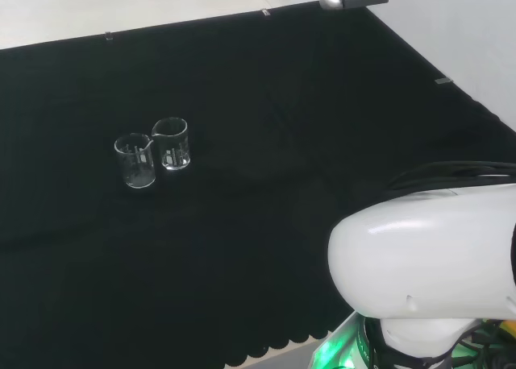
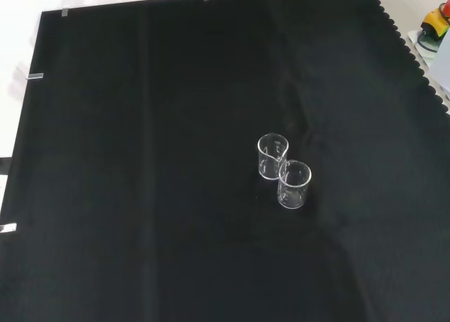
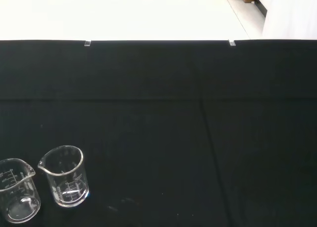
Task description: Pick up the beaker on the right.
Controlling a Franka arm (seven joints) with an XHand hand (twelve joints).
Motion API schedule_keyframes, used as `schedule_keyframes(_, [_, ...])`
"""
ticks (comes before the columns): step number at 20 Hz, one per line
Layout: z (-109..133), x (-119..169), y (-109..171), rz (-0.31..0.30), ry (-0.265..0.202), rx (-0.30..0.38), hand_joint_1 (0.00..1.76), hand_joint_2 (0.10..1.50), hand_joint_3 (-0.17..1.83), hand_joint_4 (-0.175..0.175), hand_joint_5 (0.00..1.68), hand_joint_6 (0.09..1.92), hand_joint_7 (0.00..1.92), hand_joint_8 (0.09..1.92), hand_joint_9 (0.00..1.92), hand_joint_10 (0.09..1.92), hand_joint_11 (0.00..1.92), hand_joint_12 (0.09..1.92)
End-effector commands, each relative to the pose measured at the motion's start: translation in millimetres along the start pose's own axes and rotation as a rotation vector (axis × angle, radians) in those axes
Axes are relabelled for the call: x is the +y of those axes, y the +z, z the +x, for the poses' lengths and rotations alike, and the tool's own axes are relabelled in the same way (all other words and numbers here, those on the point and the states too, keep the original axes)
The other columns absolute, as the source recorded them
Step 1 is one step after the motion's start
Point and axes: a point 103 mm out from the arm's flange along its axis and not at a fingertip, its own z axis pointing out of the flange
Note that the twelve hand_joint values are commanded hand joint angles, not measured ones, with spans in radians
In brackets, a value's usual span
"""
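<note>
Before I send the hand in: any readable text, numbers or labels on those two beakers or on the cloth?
Right beaker: white graduation marks and print, too small to read.
Left beaker: the same white scale marks, unreadable.
Black cloth: no text; just small pale tabs along its edges.

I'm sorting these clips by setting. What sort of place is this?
Most likely a lab-style robot test bench: two clear glass beakers stand side by side on a black cloth covering the bench, and the robot arm's white link looms at the head view's right.
</note>
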Motion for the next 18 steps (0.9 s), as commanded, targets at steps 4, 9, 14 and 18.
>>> schedule_keyframes(4, [-2.1, 1.6, -0.1, -0.006, 0.0, -0.004, 0.01, 1.13, 0.75, -0.037, 0.16, 0.09, 0.07, 0.54, 0.11, 0.64, 0.0, 0.94])
schedule_keyframes(9, [-4.6, 3.6, 1.1, -0.004, -0.001, -0.003, 0.01, 1.14, 0.74, -0.037, 0.17, 0.09, 0.07, 0.54, 0.11, 0.64, 0.0, 0.94])
schedule_keyframes(14, [-1.9, 4.9, 1.6, -0.004, 0.002, -0.006, 0.01, 1.14, 0.73, -0.037, 0.17, 0.09, 0.07, 0.54, 0.11, 0.64, 0.0, 0.94])
schedule_keyframes(18, [-2.9, 8.7, 9.1, 0.011, 0.0, -0.008, 0.01, 1.14, 0.73, -0.037, 0.17, 0.09, 0.07, 0.53, 0.11, 0.64, 0.0, 0.94])
